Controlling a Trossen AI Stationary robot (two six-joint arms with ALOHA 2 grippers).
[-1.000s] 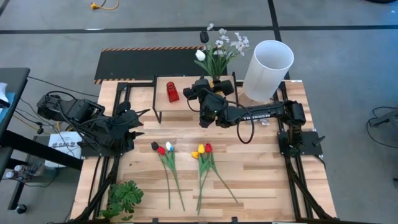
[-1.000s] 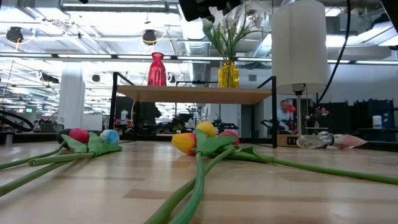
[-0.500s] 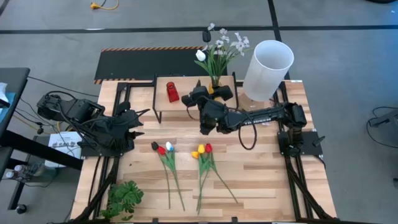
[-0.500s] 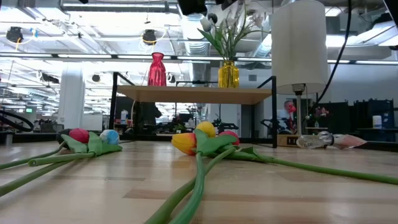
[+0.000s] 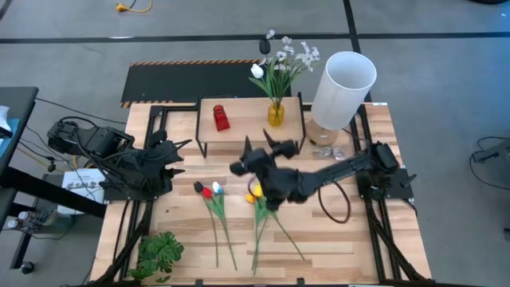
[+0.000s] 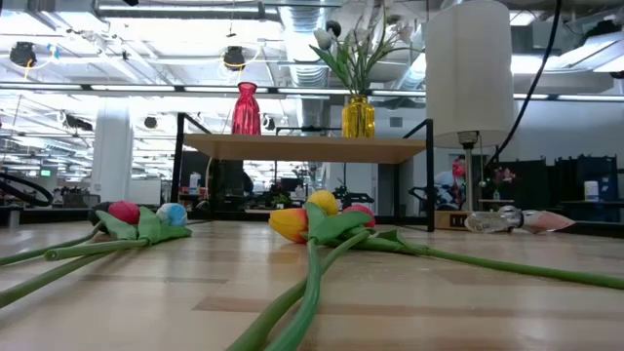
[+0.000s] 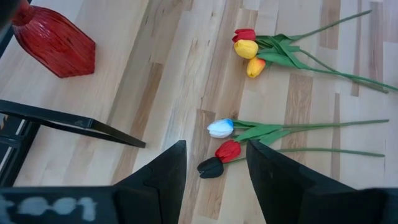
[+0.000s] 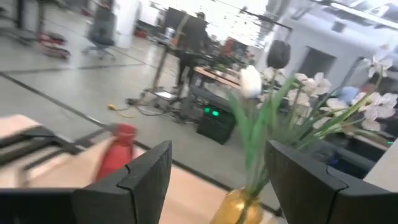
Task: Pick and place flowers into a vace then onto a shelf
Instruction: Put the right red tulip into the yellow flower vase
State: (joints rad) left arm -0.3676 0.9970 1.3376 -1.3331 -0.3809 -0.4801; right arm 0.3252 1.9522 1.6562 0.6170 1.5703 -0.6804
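Just beyond the open right gripper (image 5: 256, 151), seemingly clear: the flowers (image 5: 280, 65).

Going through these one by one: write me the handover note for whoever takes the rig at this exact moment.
Right gripper: open, empty, over the table in front of the shelf.
Left gripper: open, empty, waiting at the table's left side.
Done: yellow vase with white blossoms and tulips stands on the shelf, beside an empty red vase.
Left: two bunches lie flat on the table, the dark, red and white tulips and the yellow and red tulips. Likely next: get them into a vase on the shelf.
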